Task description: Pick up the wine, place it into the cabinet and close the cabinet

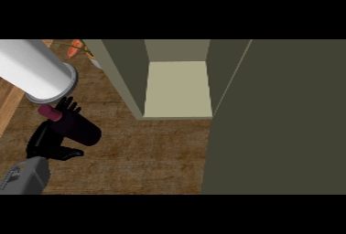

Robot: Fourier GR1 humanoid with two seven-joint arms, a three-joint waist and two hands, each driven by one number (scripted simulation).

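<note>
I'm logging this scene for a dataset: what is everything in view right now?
wine bottle: one, dark with a maroon top, lower left
cabinet: one, olive-grey, pale inside, top centre, open
cabinet door: one, dark olive, right side, swung open
white cylinder: one, upper left, cannot tell what it is
orange item: one, top left, mostly hidden
counter: one, brown wood
left hand: one, black, lower left, open beside the wine bottle
forearm: one, grey, bottom left
</note>
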